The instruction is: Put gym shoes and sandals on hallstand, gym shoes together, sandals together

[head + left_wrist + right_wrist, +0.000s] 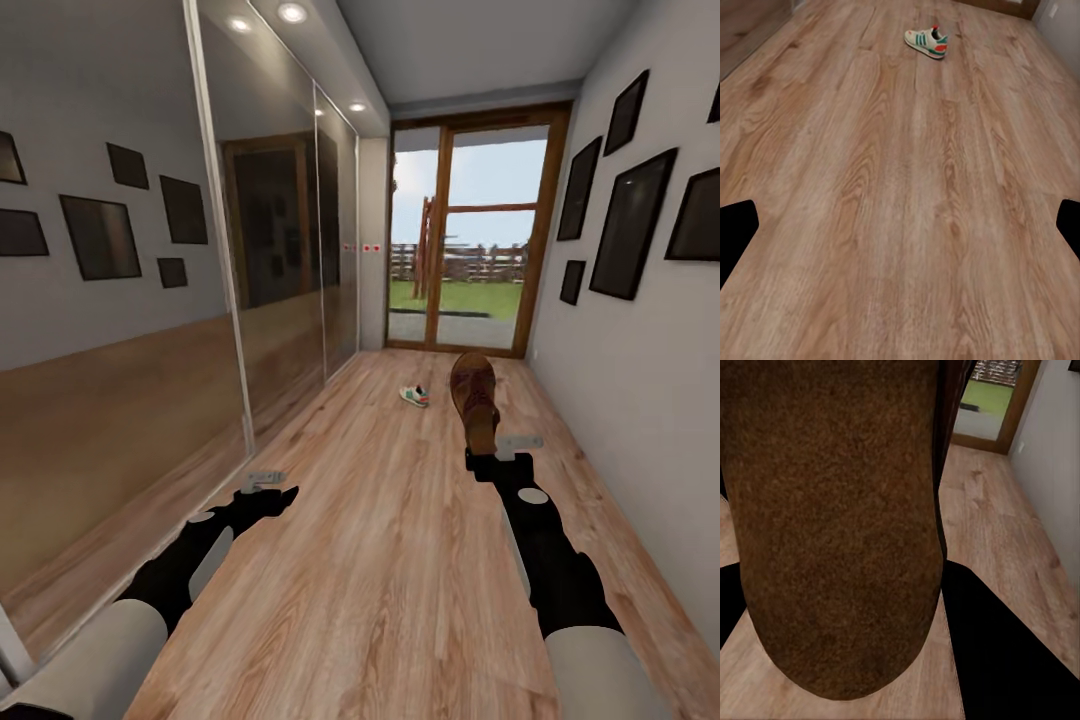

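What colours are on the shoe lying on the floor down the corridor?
The gym shoe is white with green side stripes and a red-orange heel, clearest in the left wrist view.

No readable text, labels or numbers anywhere — wall frames (628, 225) are blank dark panels, gym shoe (927, 42) shows stripes only, no legible brand; sandal (832, 525) sole is plain brown.

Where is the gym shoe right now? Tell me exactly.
In the head view the gym shoe lies on the corridor floor far ahead, near the glass door, just left of the sandal held up in the right gripper.
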Controlling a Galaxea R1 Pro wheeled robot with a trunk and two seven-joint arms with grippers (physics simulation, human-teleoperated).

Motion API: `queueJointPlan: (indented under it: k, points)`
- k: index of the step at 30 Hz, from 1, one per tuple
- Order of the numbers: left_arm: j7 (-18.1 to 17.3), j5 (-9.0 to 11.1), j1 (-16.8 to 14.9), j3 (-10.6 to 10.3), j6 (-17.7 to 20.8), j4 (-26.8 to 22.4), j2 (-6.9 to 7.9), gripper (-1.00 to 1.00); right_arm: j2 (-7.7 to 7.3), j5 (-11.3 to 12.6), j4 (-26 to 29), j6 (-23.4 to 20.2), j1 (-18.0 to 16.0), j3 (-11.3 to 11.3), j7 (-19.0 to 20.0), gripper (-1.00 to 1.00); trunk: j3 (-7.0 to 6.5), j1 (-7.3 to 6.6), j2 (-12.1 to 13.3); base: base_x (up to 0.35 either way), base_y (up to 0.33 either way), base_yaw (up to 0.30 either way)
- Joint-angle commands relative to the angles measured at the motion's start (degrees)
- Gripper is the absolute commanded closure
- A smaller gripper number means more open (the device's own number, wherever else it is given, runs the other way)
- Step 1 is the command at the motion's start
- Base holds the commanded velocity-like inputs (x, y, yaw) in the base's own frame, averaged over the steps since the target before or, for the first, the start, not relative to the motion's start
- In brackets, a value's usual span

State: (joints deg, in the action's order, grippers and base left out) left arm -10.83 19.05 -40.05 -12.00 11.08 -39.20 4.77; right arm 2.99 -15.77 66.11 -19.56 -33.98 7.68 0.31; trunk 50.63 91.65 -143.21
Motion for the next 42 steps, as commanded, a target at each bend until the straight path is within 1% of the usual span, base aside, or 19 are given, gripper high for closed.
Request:
queueJointPlan:
  k: [1, 29, 42]
  points:
    - [0.04, 0.57, -0.03, -0.18, 0.34, -0.09, 0.06, -1.00, 0.05, -0.23, 0.07, -0.31, -0.03, 0.06, -0.05, 1.00, 0.06, 0.02, -0.03, 0.313, -0.204, -0.007]
    - [0.02, 0.70, -0.03, -0.17, 0.37, -0.09, 0.06, -1.00, 0.04, -0.23, 0.08, -0.31, -0.03, 0.06, -0.08, 1.00, 0.06, 0.02, -0.03, 0.312, -0.212, 0.000]
    - [0.02, 0.73, -0.02, -0.14, 0.34, -0.09, 0.06, -1.00, 0.05, -0.23, 0.08, -0.31, -0.03, 0.06, -0.12, 1.00, 0.06, 0.02, -0.03, 0.336, -0.154, 0.000]
